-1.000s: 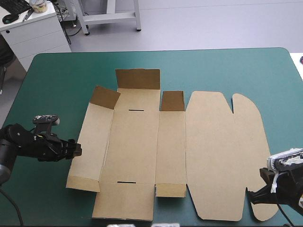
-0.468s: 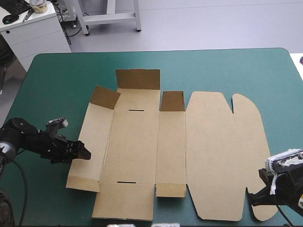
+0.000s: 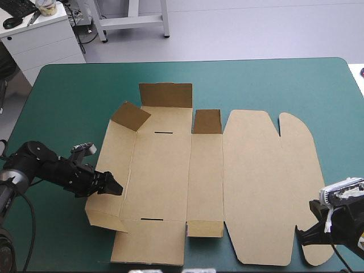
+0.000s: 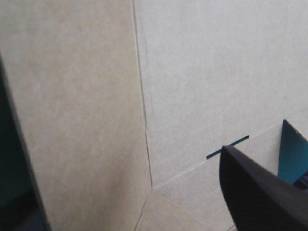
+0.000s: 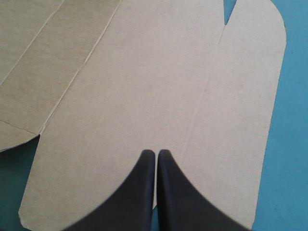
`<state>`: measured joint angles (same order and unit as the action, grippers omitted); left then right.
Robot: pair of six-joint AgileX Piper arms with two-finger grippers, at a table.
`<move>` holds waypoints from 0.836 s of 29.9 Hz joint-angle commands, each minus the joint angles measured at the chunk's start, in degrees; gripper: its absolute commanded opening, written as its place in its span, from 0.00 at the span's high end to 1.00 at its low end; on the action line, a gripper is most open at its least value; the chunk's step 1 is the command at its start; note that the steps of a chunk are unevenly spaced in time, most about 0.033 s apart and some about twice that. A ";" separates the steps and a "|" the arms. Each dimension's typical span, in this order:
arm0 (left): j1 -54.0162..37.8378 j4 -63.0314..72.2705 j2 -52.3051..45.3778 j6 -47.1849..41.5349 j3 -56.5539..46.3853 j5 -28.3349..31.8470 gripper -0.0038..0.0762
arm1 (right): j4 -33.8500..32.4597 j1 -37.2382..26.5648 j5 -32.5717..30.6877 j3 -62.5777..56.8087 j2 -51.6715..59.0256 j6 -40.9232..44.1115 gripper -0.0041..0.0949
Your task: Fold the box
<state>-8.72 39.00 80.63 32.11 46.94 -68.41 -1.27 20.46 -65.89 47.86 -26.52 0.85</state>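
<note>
I have the box (image 3: 205,182) lying opened out as a cut brown sheet in the middle of the teal-green cover (image 3: 68,96), most of it flat. Its left side panel (image 3: 116,165) is tipped up off the cover along its crease. 3 flaps (image 3: 165,95) along the far edge stand raised. 2 narrow slots (image 3: 164,133) show in the base panel, 1 by the far crease and 1 by the near crease.

My left gripper (image 3: 115,189) comes in low from the left, at the near part of that tilted panel, with its tips against the board. On the left wrist view I see only 1 black finger (image 4: 260,192). It stands well off to the side rather than at the middle, over the base panel and just beside the near slot, so the jaws are apart. The other finger I cannot make out, and the tilted panel fills that side of the view.

My right gripper (image 3: 307,234) sits at the near right corner of the sheet. It is over the near end of the crease between the wide lid panel (image 3: 250,187) and the rounded tuck flap (image 3: 298,142). Its 2 fingers are pressed together in 1 pointed arch with nothing between them. Whether the tips touch the board I cannot tell.
</note>
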 commanded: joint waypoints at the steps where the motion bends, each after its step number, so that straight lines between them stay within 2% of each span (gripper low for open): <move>1: 1.45 2.96 -1.40 -0.18 1.00 -4.20 0.30 | 0.10 -0.24 3.58 1.47 -0.37 0.19 0.96; 4: 1.45 3.06 -1.40 -0.18 1.00 -3.18 0.37 | 0.20 -0.24 3.58 1.47 -0.37 0.40 0.96; 7: 1.45 2.73 -1.40 -0.18 1.00 -1.98 0.56 | 0.20 -0.24 3.21 1.47 -0.37 0.40 0.96; 8: 1.45 2.23 -1.40 -0.30 1.00 -1.60 0.69 | 0.20 -0.24 3.11 1.47 -0.37 0.40 0.96; 10: 1.45 1.73 -1.40 -0.71 1.00 -1.60 0.83 | 0.20 -0.24 2.85 1.47 -0.37 0.40 0.96; 11: 1.45 1.60 -1.40 -1.36 1.00 -1.60 0.96 | 0.20 -0.24 2.73 1.47 -0.37 0.40 0.96; 18: 1.45 1.11 -1.40 -2.65 1.48 -1.49 0.96 | 0.20 -0.24 2.36 1.47 -0.37 0.40 0.96; 25: 1.54 -5.28 -1.31 -6.54 9.84 -3.02 0.96 | 0.20 -0.24 2.25 1.47 -0.37 -0.85 0.96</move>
<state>-7.73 34.47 80.78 27.27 51.87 -69.15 -0.82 20.46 -66.50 47.86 -26.52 0.89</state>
